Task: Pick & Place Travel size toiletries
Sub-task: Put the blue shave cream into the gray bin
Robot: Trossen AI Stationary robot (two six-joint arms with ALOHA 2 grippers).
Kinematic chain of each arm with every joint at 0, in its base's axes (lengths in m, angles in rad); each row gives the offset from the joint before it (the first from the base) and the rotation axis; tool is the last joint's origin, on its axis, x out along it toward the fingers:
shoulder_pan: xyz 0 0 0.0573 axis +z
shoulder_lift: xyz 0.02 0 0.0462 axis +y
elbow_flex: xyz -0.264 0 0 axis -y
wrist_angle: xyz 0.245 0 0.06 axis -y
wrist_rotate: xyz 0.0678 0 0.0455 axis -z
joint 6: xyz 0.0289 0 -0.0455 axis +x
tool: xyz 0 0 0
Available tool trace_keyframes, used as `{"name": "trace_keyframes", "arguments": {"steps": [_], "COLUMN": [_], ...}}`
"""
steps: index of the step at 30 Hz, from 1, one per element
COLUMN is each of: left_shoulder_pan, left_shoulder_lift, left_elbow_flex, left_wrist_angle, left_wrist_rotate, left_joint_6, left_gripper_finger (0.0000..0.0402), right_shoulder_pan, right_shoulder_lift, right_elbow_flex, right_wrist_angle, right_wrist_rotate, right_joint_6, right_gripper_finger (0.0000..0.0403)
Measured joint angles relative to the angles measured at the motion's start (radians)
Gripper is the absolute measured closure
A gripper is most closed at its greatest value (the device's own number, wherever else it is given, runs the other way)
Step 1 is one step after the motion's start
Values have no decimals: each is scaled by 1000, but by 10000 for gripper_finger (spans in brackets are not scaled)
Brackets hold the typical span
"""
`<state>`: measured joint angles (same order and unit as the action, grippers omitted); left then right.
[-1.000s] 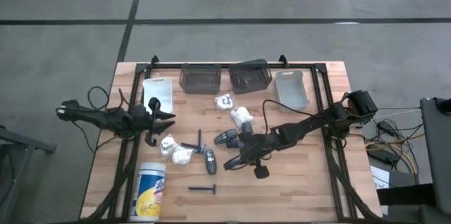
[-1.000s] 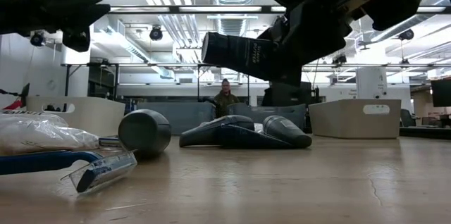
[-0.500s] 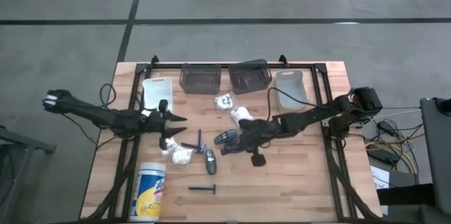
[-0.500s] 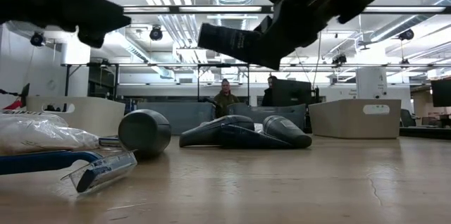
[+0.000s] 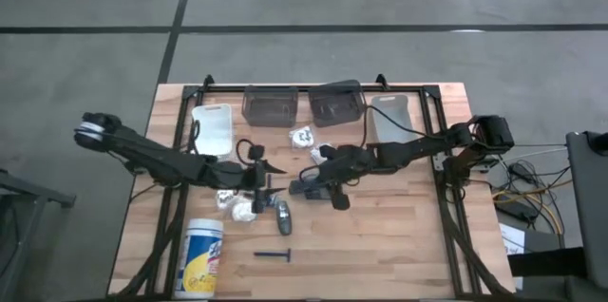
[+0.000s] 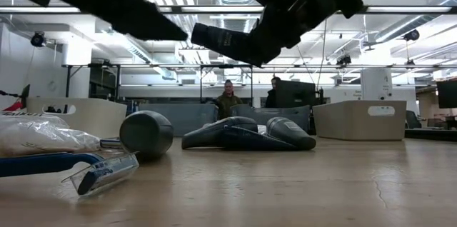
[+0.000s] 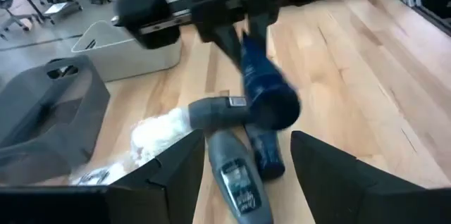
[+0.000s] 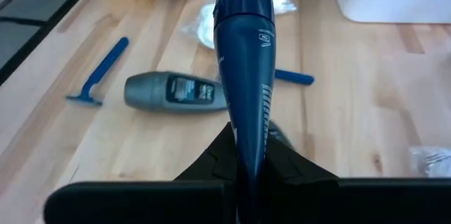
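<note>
My right gripper (image 5: 321,175) is shut on a dark blue oblong tube (image 8: 245,69), carried above the middle of the table; the low view shows this tube (image 6: 225,40) well off the surface. My left gripper (image 7: 246,182) is open, hovering just left of it, with a grey tube (image 7: 236,182) lying on the table between and below its fingers. In the high view that grey tube (image 5: 283,217) lies flat beside white packets (image 5: 242,210), thin blue sticks (image 5: 258,195) and a blue razor (image 5: 275,255). Two more dark tubes (image 6: 246,134) lie side by side mid-table. My right gripper pinches the dark blue tube at its rear end (image 8: 248,146) between its two fingers. The tube runs on forward along the fingers' line, toward the table's left and near side. It is lifted clear and roughly level, tilted a little up at its free end (image 6: 203,34).
A tall white canister (image 5: 201,256) stands near the table's near-left corner. Along the far edge sit a white bin (image 5: 213,126), two grey bins (image 5: 268,105) (image 5: 337,103) and another pale bin (image 5: 391,117). More white packets (image 5: 302,136) (image 5: 328,157) lie below the bins. A person stands in the room behind.
My left gripper has reached from the table's left side toward the middle, ending over the grey tube and packets. My right gripper, still shut on the dark blue tube, has carried it toward the far edge and a little left, keeping it lifted clear.
</note>
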<state>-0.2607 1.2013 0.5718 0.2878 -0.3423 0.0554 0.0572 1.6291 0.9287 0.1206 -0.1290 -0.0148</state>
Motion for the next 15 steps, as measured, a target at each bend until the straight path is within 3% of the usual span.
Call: {"name": "trace_keyframes", "arguments": {"steps": [6,15], "left_shoulder_pan": [0,1], "left_shoulder_lift": [123,213], "left_elbow_flex": [102,166], "left_wrist_angle": [1,4], "left_wrist_rotate": [0,3], "left_joint_6": [42,61], "left_gripper_finger": [181,179], "right_shoulder_pan": [-7,-7], "right_shoulder_lift": [0,0], "right_elbow_flex": [0,-1], "right_wrist_angle": [18,27], "right_wrist_rotate": [0,0], "right_joint_6": [-22,-39], "right_gripper_finger": [384,389]}}
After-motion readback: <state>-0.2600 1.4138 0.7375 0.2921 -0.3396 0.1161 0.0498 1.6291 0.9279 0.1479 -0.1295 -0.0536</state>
